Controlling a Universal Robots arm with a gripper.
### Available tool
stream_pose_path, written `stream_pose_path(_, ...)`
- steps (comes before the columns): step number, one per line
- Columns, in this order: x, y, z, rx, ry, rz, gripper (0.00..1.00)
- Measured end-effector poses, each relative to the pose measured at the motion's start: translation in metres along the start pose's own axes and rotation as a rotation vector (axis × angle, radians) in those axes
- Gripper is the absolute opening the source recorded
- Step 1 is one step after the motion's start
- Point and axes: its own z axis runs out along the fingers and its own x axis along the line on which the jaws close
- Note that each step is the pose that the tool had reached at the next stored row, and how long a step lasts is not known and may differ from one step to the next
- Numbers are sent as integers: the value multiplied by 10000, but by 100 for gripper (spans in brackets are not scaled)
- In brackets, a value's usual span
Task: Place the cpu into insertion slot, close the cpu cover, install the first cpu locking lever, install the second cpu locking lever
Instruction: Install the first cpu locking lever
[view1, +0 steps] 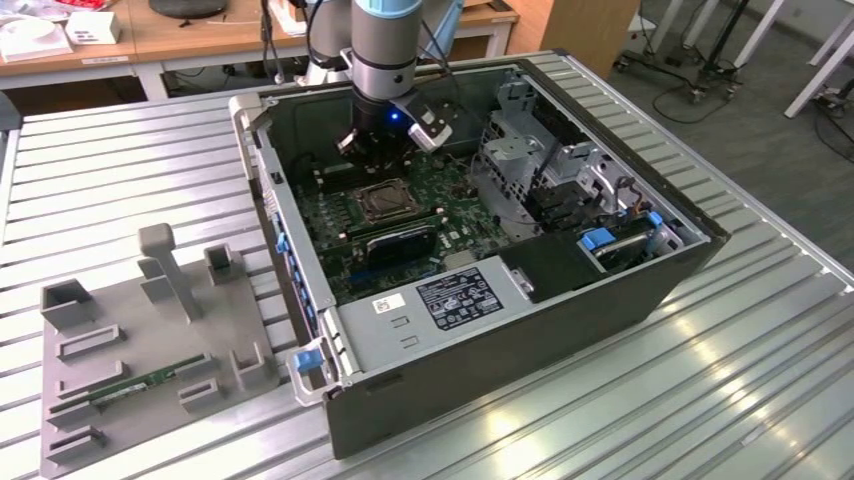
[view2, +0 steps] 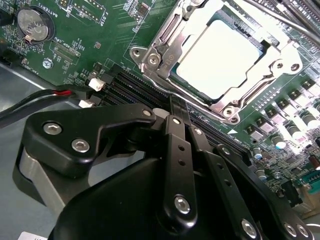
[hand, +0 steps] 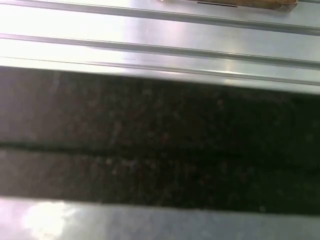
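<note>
My black two-fingered gripper (view2: 174, 107), fingers pinched together on nothing, hangs just beside the thin silver cut-out cpu cover (view2: 162, 55); the pale square cpu (view2: 217, 52) lies straight ahead beneath it

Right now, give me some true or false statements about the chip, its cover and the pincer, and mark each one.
1. The cpu sits in the insertion slot. True.
2. The pincer grips the cpu. False: it is shut on nothing, beside the socket.
3. The cpu cover stands raised upright. False: it lies down around the cpu.
4. A memory stick lies in the grey fixture at the exterior view's left. True.
5. The computer case rests on a wooden floor. False: it rests on a ridged metal table.
</note>
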Motion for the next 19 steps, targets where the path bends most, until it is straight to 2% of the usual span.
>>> stream_pose_path(10,1,-2,11,0,-1,1,11)
stream_pose_path(19,-1,3,-22,-3,-3,1,11)
